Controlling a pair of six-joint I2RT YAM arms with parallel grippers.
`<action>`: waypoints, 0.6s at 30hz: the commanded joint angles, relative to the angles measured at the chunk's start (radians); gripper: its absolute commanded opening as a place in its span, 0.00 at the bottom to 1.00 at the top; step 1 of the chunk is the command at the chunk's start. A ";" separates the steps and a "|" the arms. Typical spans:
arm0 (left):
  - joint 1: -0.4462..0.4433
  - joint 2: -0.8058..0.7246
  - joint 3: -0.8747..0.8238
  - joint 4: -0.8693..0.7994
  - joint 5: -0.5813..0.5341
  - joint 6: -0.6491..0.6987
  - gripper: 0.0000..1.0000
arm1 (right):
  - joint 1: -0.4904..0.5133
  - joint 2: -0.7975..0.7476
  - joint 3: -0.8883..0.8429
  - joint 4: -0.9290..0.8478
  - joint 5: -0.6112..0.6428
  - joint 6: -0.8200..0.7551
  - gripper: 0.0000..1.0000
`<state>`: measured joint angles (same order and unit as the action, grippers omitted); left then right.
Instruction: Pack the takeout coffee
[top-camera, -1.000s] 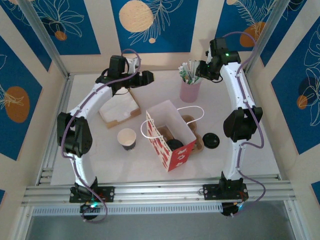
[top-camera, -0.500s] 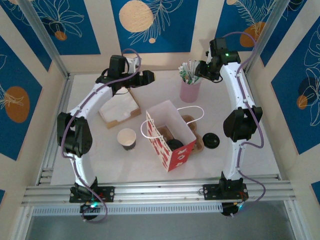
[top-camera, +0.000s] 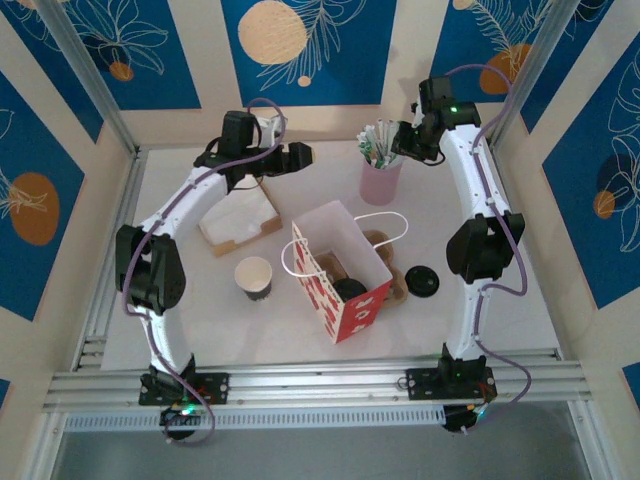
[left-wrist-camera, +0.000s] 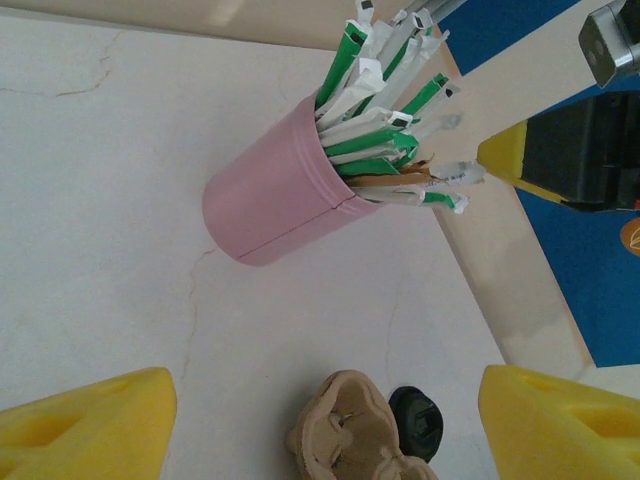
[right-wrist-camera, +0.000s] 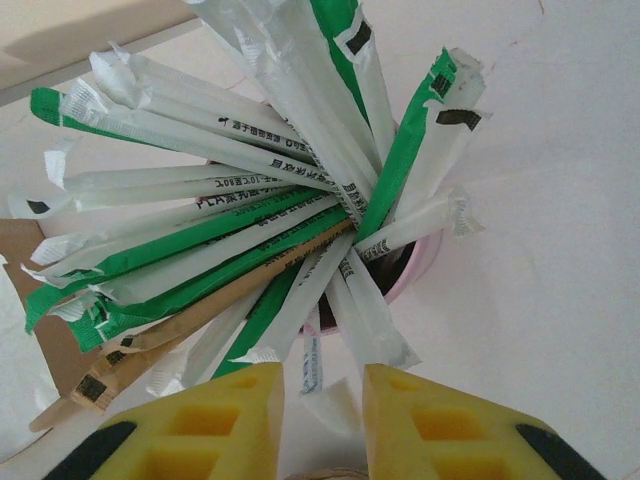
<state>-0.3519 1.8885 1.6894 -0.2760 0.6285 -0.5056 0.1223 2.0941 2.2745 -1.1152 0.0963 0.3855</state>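
Picking a straw (right-wrist-camera: 313, 372): right fingers (right-wrist-camera: 230, 420), narrowly parted around it in the pink cup (top-camera: 381, 182) at the surface's (top-camera: 200, 320) far edge, must pinch and lift; left fingers (left-wrist-camera: 90, 420) spread, empty.

You're looking at a robot test cell in a lab, dressed as a coffee-shop counter, not a real café. Evidence: an aluminium extrusion rail (top-camera: 320, 380) along the near edge, with both arm bases (top-camera: 175, 385) bolted to it. Slanted extrusion uprights (top-camera: 85, 75) frame the cell. The walls are printed backdrop panels (top-camera: 300, 45), blue with line-drawn flowers and orange discs, with visible seams. A white bench (top-camera: 250, 335) carries café props: a pink cup (top-camera: 381, 180) of wrapped straws (right-wrist-camera: 250, 200), a red paper bag (top-camera: 345, 300), a paper coffee cup (top-camera: 254, 277), a black lid (top-camera: 421, 281), a napkin stack (top-camera: 240, 215) and a moulded pulp cup carrier (left-wrist-camera: 350, 435).
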 joint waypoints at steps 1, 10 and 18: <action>-0.016 0.003 0.004 0.013 0.034 0.015 0.79 | 0.000 0.028 -0.015 -0.006 -0.033 0.004 0.28; -0.033 0.000 -0.002 0.012 0.038 0.022 0.79 | 0.000 0.034 -0.016 0.006 -0.070 0.015 0.29; -0.038 -0.006 -0.012 0.020 0.039 0.021 0.79 | 0.000 0.033 -0.009 0.012 -0.065 0.019 0.13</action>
<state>-0.3782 1.8885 1.6886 -0.2756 0.6395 -0.5053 0.1223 2.1193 2.2681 -1.1099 0.0517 0.4026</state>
